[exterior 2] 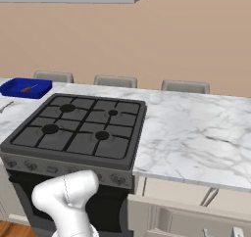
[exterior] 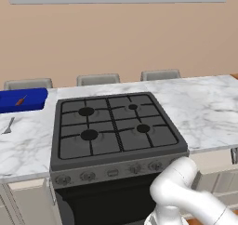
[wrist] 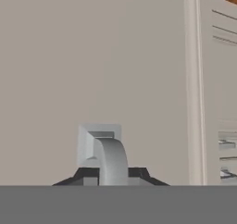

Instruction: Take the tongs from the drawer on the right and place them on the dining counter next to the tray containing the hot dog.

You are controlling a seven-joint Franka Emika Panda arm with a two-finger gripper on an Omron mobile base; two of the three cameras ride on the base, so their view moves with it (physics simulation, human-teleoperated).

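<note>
In the hand view my gripper (wrist: 111, 177) is shut on the grey handle (wrist: 108, 153) of the drawer, whose plain beige front (wrist: 65, 65) faces the camera. From the right base view the drawer (exterior 2: 191, 216) stands pulled out below the dining counter (exterior 2: 201, 128), and the slim dark tongs (exterior 2: 210, 197) lie inside it. The blue tray (exterior: 28, 98) (exterior 2: 34, 86) sits far left on the marble dining counter (exterior: 204, 108) with the small reddish hot dog (exterior: 21, 101) (exterior 2: 27, 88) in it.
A black gas stove (exterior: 114, 126) (exterior 2: 78, 126) sits in the counter between the tray and the drawer. A small silver fork (exterior: 9, 125) lies in front of the tray. Grey stool backs (exterior: 97, 79) line the far side.
</note>
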